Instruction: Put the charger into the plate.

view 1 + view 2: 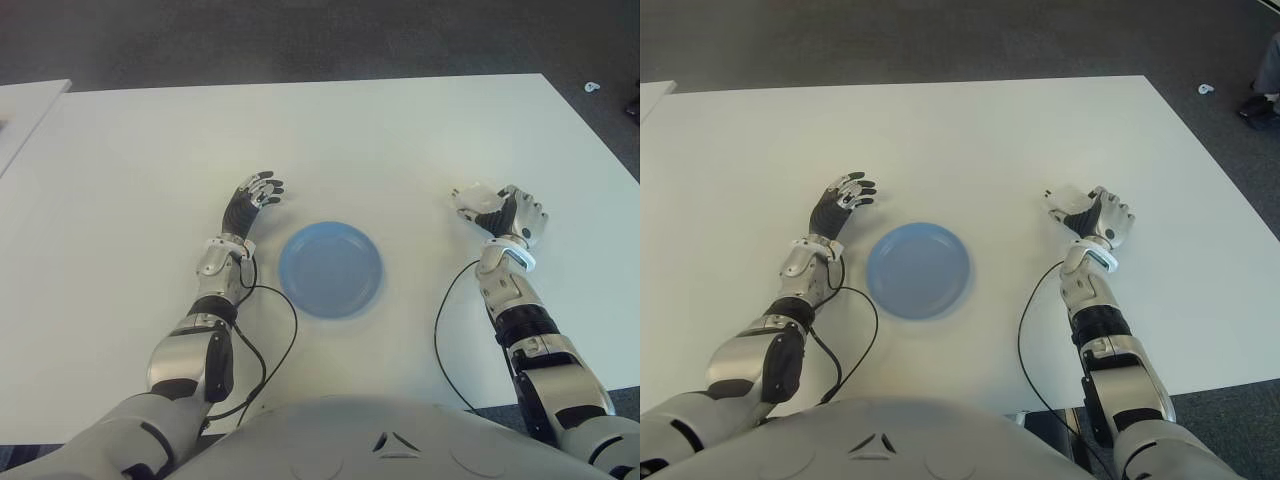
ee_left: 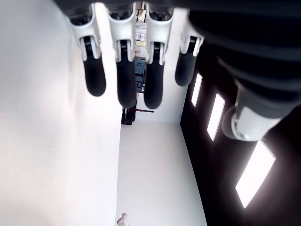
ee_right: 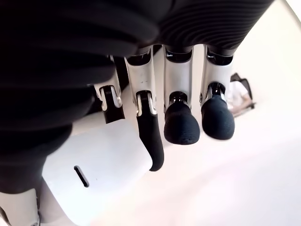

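Observation:
A white block charger (image 1: 474, 197) sits in my right hand (image 1: 494, 210), to the right of the blue plate (image 1: 330, 268) and about a hand's width from its rim. In the right wrist view the fingers (image 3: 151, 141) curl over the charger (image 3: 94, 174), which shows a small slot on one face. I cannot tell whether it touches the table. The plate has nothing in it. My left hand (image 1: 260, 192) shows just left of the plate, fingers spread and holding nothing.
The white table (image 1: 400, 140) stretches well beyond both hands. Black cables (image 1: 440, 320) loop from each wrist back toward my body. Another white table's corner (image 1: 25, 105) is at the far left. Dark floor lies past the far edge.

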`<action>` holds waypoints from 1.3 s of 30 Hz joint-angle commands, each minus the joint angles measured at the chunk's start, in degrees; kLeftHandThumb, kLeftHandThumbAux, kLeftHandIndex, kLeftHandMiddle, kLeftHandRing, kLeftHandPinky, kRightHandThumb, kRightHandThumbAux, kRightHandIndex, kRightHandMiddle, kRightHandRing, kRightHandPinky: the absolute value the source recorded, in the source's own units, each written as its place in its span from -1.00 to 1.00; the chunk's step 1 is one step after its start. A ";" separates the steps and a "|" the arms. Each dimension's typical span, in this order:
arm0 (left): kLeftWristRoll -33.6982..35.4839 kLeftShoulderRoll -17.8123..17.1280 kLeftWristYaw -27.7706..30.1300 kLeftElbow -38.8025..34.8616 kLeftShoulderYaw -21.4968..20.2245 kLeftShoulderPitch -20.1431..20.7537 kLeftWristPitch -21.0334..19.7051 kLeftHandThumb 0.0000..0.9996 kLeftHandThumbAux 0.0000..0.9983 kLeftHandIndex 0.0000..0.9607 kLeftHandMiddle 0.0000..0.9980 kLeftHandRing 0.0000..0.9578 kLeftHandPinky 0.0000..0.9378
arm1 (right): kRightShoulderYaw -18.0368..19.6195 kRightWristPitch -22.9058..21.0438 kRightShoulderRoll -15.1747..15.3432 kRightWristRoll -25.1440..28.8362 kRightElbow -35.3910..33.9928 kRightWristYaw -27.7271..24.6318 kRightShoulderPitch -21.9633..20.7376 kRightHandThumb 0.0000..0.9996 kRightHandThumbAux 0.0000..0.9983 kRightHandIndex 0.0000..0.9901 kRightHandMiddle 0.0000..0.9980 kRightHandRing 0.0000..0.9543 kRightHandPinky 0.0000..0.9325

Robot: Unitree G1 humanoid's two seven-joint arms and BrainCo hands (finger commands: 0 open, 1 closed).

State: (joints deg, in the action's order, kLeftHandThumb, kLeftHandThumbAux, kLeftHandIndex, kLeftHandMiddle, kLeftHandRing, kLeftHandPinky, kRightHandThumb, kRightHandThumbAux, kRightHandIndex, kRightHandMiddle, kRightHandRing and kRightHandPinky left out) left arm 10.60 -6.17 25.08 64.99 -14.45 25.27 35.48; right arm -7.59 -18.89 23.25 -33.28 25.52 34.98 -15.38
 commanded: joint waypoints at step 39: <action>0.03 1.20 -0.45 0.75 -0.11 -1.12 -1.42 -0.76 0.08 -0.48 -0.30 -0.28 -0.28 | -4.83 1.47 -9.30 -13.36 -42.25 -10.75 13.58 0.71 0.35 -0.17 0.08 0.86 0.85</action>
State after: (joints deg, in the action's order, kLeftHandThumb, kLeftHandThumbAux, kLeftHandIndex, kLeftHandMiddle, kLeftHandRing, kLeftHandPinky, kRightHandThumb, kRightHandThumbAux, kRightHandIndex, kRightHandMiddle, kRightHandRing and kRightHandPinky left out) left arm 10.48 -5.57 24.99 65.00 -14.62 25.24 35.26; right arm -9.99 -18.46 15.69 -45.19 -15.35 25.23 -3.12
